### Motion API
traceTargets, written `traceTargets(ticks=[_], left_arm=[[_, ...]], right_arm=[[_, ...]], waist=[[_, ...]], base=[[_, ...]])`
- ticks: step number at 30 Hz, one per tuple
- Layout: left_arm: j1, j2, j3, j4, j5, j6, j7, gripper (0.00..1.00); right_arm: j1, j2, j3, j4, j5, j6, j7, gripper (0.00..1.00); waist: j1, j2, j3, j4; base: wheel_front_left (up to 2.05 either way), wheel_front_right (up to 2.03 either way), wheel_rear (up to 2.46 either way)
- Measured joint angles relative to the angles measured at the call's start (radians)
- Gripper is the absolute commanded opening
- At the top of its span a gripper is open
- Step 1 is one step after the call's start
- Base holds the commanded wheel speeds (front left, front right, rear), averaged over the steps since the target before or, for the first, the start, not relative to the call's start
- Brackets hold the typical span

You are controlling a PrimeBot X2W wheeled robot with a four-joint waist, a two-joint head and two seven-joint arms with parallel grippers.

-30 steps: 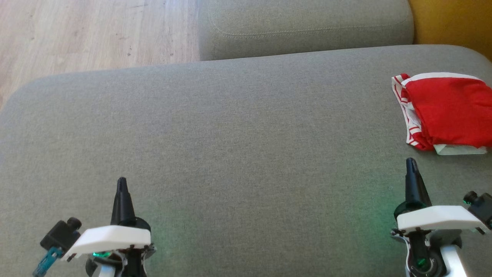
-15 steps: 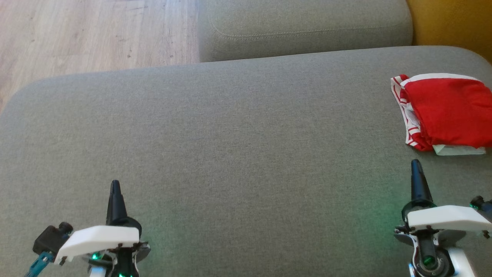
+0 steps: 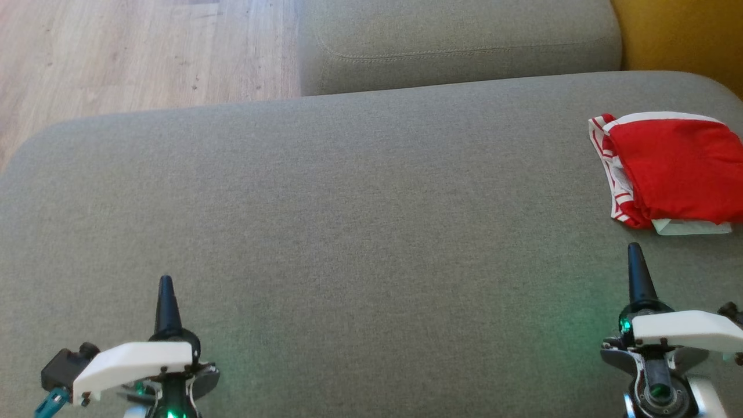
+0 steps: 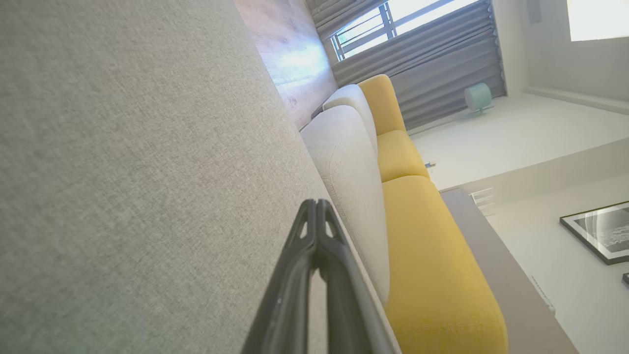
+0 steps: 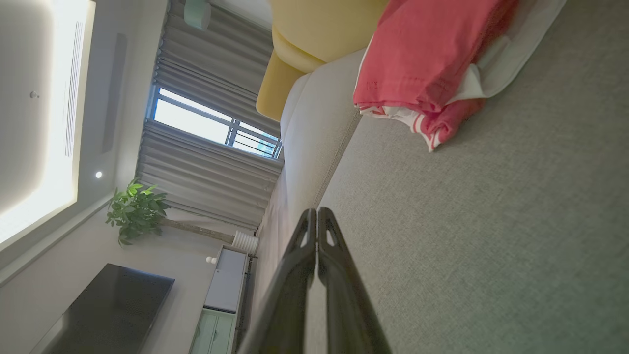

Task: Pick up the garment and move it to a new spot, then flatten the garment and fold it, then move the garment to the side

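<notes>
The garment (image 3: 676, 168) is a red piece with white-and-red striped trim, lying folded at the far right of the grey cushion (image 3: 348, 220); in the right wrist view the garment (image 5: 427, 64) lies at the top. My right gripper (image 3: 635, 255) is shut and empty, a short way in front of the garment and apart from it; its tips (image 5: 317, 212) meet. My left gripper (image 3: 166, 286) is shut and empty at the lower left, over bare cushion; its tips (image 4: 317, 204) also meet.
A second grey cushion (image 3: 458, 40) lies behind the first, with a yellow cushion (image 3: 679, 32) at the back right. Wooden floor (image 3: 133, 52) shows past the cushion's rounded far-left edge.
Both grippers have drawn back toward the bottom of the head view, the left one also drifting left. The garment has stayed where it was.
</notes>
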Motion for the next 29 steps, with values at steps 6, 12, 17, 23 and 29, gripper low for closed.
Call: traceTargets(ticks=[6, 12, 17, 23, 29], left_arm=[[0.000, 0.000, 0.009, 0.000, -0.057, -0.005, 0.017, 0.00], [0.000, 0.000, 0.032, 0.000, -0.121, -0.008, 0.035, 0.00], [0.000, 0.000, 0.039, 0.000, -0.169, -0.009, 0.053, 0.00], [0.000, 0.000, 0.060, 0.000, -0.226, -0.016, 0.071, 0.00], [0.000, 0.000, 0.071, 0.000, -0.283, -0.018, 0.088, 0.00]], right_arm=[[0.000, 0.000, -0.009, 0.000, 0.067, 0.000, 0.010, 0.00], [-0.001, 0.000, -0.022, 0.000, 0.145, 0.000, 0.027, 0.00], [-0.001, 0.000, -0.028, 0.000, 0.201, 0.000, 0.045, 0.00], [-0.001, 0.000, -0.037, 0.000, 0.268, 0.000, 0.059, 0.00], [-0.001, 0.000, -0.048, 0.000, 0.336, 0.000, 0.071, 0.00]], waist=[[0.0000, 0.0000, -0.002, -0.001], [0.0000, 0.0000, -0.005, -0.001], [0.0000, 0.0000, -0.007, -0.002], [0.0000, 0.0000, -0.009, -0.002], [0.0000, 0.0000, -0.011, -0.003]], base=[[0.00, 0.00, 0.00], [0.00, 0.00, 0.00], [0.00, 0.00, 0.00], [0.00, 0.00, 0.00], [0.00, 0.00, 0.00]])
